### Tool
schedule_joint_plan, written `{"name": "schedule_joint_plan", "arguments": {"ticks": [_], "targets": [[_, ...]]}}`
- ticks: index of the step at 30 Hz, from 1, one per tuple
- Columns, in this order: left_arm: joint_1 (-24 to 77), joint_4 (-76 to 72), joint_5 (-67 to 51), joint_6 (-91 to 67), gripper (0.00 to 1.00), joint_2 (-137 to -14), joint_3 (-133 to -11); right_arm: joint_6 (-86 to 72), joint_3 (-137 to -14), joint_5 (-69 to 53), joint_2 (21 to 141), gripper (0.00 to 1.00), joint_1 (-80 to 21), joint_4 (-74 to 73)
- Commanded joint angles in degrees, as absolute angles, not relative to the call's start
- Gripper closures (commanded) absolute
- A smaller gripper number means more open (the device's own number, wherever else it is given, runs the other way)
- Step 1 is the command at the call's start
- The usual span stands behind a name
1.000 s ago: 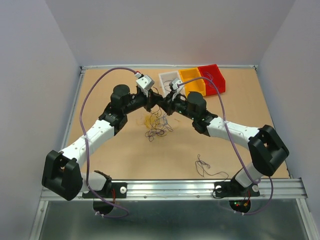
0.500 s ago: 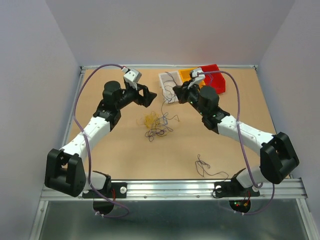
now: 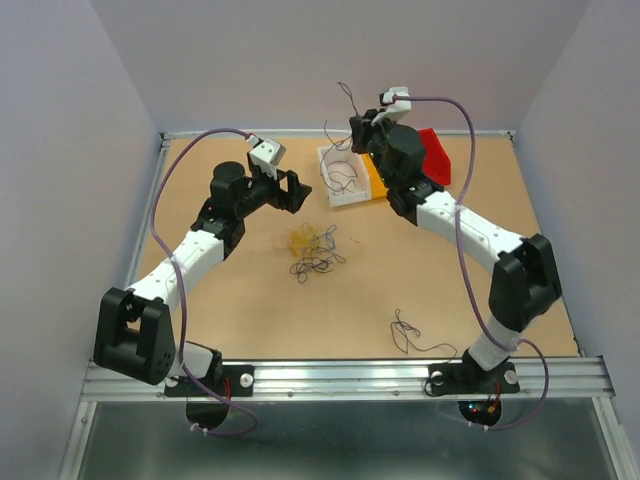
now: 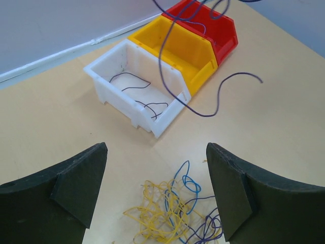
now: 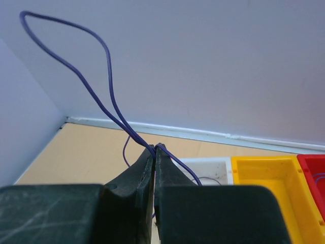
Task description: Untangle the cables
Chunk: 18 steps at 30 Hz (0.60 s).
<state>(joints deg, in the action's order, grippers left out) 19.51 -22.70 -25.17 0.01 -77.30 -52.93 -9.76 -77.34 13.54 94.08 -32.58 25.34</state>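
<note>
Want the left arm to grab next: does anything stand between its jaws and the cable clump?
Nothing visible does. The left gripper hangs open, facing the cable clump with clear space between; the white bin sits farther back.

3 bins (image 4: 119,101) at back, cable tangle (image 3: 312,250) central

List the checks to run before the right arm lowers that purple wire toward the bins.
1. Grip: right gripper shut on purple wire: ok.
2. Other hand: left gripper open, holding nothing: ok.
3. Separation: purple wire hangs apart from the clump: ok.
4. Loose tail hanging over a bin: yes, over the white one.
5. Room in white bin: ok, only a few dark strands inside.
</note>
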Motion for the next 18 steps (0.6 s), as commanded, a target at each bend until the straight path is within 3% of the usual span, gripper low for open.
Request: {"name": "schedule_joint_plan", "arguments": {"ticks": [1, 8, 18], "targets": [[19.4, -25.8, -24.0, 1.3, 0.09, -76.8, -55.8, -6.0, -88.0, 23.0, 102.8, 0.99, -32.2, 26.6], [19.4, -25.7, -22.9, 1.7, 0.1, -77.0, -56.0, -4.7, -95.8, 32.3, 112.8, 0.99, -32.0, 26.7], [19.4, -25.3, -22.3, 1.5, 0.11, -78.8, -56.9, -8.1, -95.6, 30.8, 120.9, 0.99, -32.0, 26.5]]}}
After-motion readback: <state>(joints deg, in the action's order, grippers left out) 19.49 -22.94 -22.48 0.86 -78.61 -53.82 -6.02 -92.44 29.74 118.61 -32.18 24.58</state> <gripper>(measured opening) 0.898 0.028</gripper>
